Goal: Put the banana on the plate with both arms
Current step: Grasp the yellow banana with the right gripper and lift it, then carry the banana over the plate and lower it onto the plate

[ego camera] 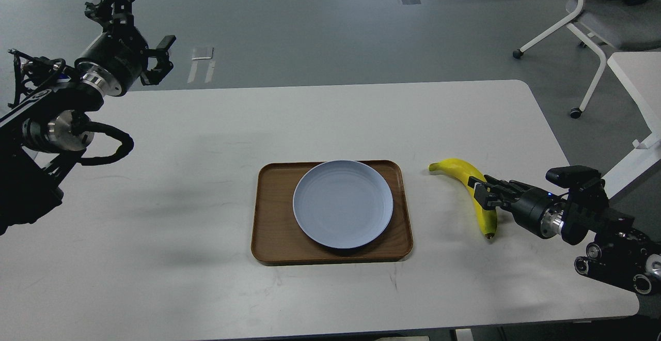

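The yellow banana (459, 171) lies on the white table (206, 139) to the right of the tray, stem toward the plate and dark tip toward me. My right gripper (479, 192) comes in low from the right. Its fingers are apart, one on each side of the banana's middle, and they hide part of it. I cannot tell whether they touch it. The pale blue-grey plate (343, 204) sits empty on a brown wooden tray (273, 227). My left gripper (140, 20) is open and empty, raised beyond the table's far left corner.
A white office chair (594, 15) stands on the grey floor at the far right. The edge of a second white table (635, 77) shows at the right. The right arm's thick links (614, 258) lie over the table's right front edge.
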`<state>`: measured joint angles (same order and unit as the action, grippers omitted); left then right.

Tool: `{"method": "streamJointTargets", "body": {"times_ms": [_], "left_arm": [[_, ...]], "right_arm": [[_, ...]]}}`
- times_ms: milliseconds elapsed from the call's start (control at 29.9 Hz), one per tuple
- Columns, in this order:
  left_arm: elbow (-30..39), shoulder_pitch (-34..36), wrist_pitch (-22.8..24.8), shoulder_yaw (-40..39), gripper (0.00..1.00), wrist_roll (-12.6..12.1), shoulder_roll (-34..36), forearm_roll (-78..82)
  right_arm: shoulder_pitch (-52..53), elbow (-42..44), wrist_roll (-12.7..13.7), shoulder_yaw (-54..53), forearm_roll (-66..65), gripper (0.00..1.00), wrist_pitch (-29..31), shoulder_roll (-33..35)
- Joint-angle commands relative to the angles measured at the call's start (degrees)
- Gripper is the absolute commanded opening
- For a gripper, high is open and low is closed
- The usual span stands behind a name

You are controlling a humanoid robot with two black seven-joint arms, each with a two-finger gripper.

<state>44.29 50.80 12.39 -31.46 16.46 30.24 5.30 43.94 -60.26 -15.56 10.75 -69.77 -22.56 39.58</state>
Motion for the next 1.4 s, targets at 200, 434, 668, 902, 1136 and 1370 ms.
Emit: {"method": "streamJointTargets", "body": {"times_ms": [200, 434, 668, 902, 1136, 1370], "left_arm": [[0.0, -0.2, -0.2, 0.0, 0.98, 0.5, 0.2, 1.3], [0.0, -0.7, -0.2, 0.0, 0.98, 0.7, 0.2, 1.4], [0.0, -0.7, -0.2, 0.1, 0.98, 0.9, 0.1, 1.4], [0.0, -0.8, -0.2, 0.2, 0.98, 0.9, -0.3, 1.4], [0.0, -0.9, -0.2, 0.2, 0.98, 0.9, 0.0, 1.4], [0.0, -1.4, -0.2, 0.2, 0.98, 1.0, 0.6, 1.4]], "right_arm": [[0.6, -0.5, -0.3, -0.3, 0.9, 0.00, -1.3, -0.7], [3.4, -2.8, -0.6, -2.9, 0.9, 0.00, -3.0, -0.7], [12.8, -7.1, -6.6, -2.8, 0.8, 0.00, -3.2, -0.9], [15.2, -7.8, -7.2, -1.4, 0.2, 0.00, -3.1, -8.1], [14.8, -3.6, -7.5, 5.3, 0.2, 0.00, -3.5, -15.7], [14.5, -1.7, -7.5, 9.5, 0.2, 0.00, -3.5, -17.8]]}}
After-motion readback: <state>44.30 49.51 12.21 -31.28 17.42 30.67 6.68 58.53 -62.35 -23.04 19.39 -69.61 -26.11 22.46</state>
